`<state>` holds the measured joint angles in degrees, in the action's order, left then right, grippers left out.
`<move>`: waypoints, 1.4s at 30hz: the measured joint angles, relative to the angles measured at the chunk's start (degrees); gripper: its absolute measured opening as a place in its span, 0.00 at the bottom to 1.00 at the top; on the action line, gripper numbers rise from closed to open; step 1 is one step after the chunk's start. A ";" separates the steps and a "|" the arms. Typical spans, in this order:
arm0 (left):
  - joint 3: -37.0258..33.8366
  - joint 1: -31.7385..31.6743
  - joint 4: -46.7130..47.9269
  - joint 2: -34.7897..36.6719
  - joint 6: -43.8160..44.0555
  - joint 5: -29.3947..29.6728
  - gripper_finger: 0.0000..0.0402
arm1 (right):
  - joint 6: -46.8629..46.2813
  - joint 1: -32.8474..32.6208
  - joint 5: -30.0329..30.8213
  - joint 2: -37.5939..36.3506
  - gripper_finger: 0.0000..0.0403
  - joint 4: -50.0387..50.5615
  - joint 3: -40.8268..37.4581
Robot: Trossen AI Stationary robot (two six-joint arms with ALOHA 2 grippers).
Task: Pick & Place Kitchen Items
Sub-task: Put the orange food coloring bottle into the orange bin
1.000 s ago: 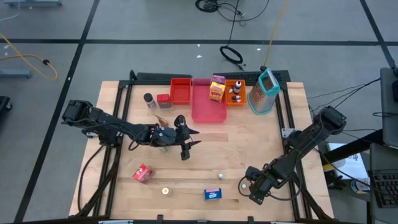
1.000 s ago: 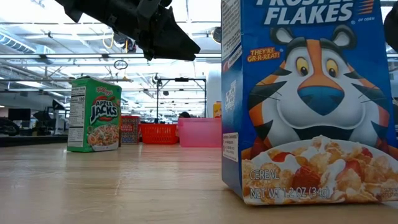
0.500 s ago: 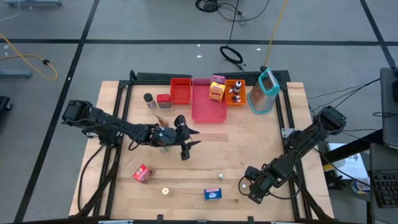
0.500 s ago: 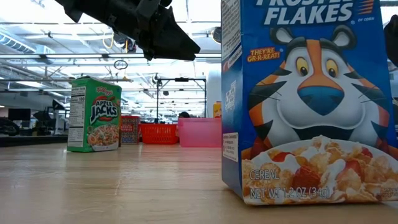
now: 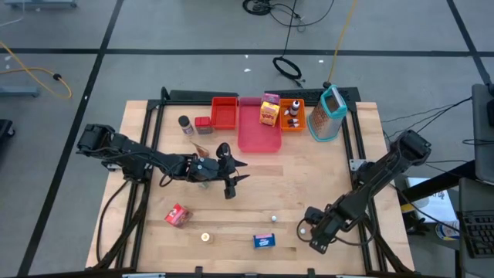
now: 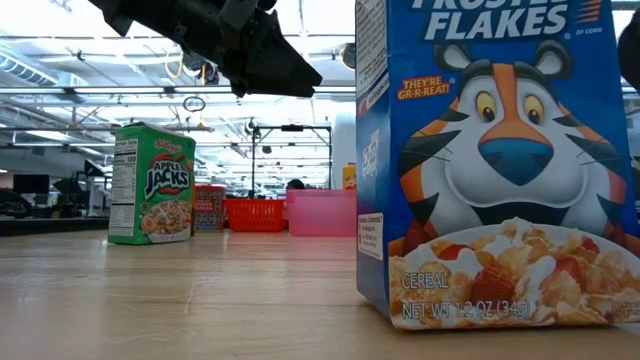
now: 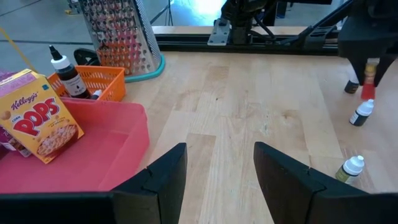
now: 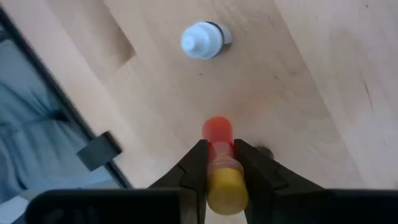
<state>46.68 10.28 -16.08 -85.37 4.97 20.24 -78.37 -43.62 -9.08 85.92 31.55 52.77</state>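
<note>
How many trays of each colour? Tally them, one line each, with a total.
Red tray: 1
Pink tray: 1
Orange tray: 1
Total: 3

Bottle between right fingers: red cap, yellow body.
Bottle beyond right fingers: white cap.
Cereal box: blue, tiger print.
Cereal box: green.
Tray beside left fingers: pink.
Basket: orange mesh.
Counter: pale wood planks.
</note>
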 joint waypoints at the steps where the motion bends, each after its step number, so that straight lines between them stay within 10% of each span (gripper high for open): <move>1: 0.00 0.00 0.02 -0.01 0.02 -0.01 0.46 | 0.02 0.15 0.09 -0.58 0.14 0.09 0.00; 23: 0.00 -0.15 -0.56 0.00 -0.61 0.33 0.46 | 17.61 23.27 9.15 -21.55 0.14 2.88 0.04; 42: 0.00 -0.12 -0.21 0.00 0.78 0.30 0.46 | 40.05 50.51 8.98 -22.81 0.14 -4.51 0.04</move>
<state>46.68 10.16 -16.28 -85.37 5.76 20.53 -38.32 6.89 -0.09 63.11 27.05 52.82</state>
